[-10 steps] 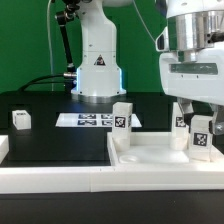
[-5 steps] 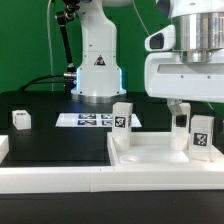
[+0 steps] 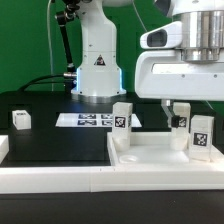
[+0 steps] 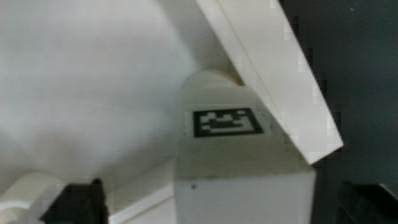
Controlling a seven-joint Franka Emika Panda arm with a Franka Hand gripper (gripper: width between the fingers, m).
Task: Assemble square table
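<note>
The square table's white slab (image 3: 150,157) lies at the exterior view's right, with tagged white legs standing on it: one at its left corner (image 3: 122,122), one at the right (image 3: 201,136), and one behind (image 3: 181,122). My gripper (image 3: 178,108) hangs open around the top of the right leg. In the wrist view the tagged leg (image 4: 224,123) stands between my dark fingers (image 4: 80,202), which are wide apart on either side of it with gaps showing. The slab's surface (image 4: 89,80) and raised rim (image 4: 267,60) lie beneath. A fourth leg (image 3: 20,119) sits loose at the far left.
The robot's base (image 3: 97,65) stands at the back centre with the marker board (image 3: 88,120) in front of it. A long white rail (image 3: 55,178) borders the front of the black table surface (image 3: 60,145).
My gripper has turned in place at the right leg. Its jaws stayed wide. No part has moved.
</note>
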